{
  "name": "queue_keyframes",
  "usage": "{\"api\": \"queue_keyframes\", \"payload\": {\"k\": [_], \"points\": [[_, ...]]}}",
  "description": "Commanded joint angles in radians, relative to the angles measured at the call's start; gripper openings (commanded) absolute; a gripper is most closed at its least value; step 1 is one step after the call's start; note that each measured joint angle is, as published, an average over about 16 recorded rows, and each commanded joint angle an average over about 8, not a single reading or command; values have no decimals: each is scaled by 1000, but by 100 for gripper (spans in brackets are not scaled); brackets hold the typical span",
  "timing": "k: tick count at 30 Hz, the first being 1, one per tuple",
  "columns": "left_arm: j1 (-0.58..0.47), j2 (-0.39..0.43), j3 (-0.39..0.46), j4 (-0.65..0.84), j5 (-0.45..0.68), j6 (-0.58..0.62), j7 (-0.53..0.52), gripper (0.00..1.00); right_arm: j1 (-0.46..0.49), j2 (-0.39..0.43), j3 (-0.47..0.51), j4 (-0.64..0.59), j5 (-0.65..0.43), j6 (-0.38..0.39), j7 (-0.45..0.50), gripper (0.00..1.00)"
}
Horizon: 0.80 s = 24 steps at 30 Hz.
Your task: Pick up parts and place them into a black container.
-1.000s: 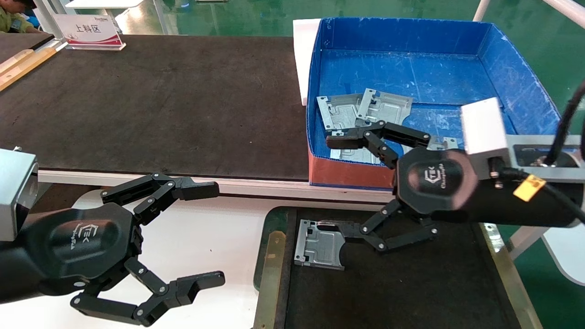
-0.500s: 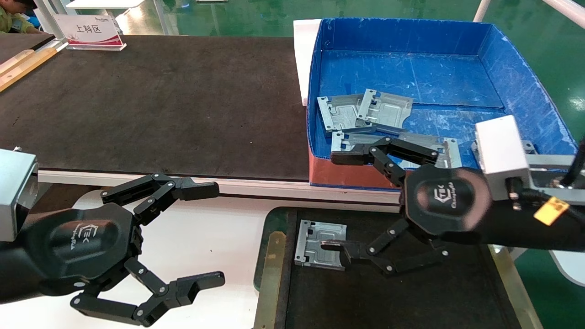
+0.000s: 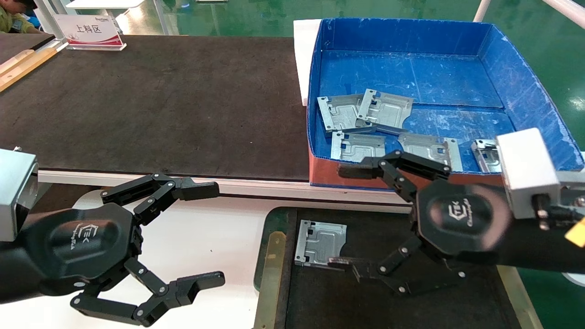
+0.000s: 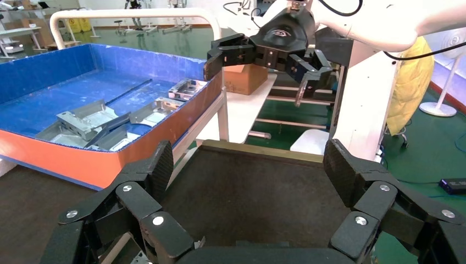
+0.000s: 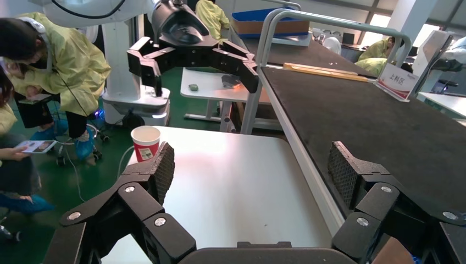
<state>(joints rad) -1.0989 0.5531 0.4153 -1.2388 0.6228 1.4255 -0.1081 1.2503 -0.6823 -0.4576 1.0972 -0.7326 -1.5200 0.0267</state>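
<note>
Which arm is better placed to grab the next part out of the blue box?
Right. The right gripper hangs open beside the blue box, close to the parts; the left gripper sits open over the white table, farther away.

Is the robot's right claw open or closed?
Open. The right claw has its black fingers spread wide above the black felt tray, holding nothing.

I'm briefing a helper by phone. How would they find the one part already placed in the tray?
Look at the black container, the shallow brass-rimmed tray nearest the robot, below the blue box. The placed part lies flat in its far left corner, just beyond the open right claw. It is the only plate outside the blue box.
</note>
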Motion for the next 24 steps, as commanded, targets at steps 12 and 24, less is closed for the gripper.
{"api": "queue_keyframes", "payload": {"k": [12,24], "points": [[0,0,0,0,0,0,0,100,-99,40,100,105,1,14,90,100],[0,0,0,0,0,0,0,100,-179,72,181,190,2,24,163,100]]}}
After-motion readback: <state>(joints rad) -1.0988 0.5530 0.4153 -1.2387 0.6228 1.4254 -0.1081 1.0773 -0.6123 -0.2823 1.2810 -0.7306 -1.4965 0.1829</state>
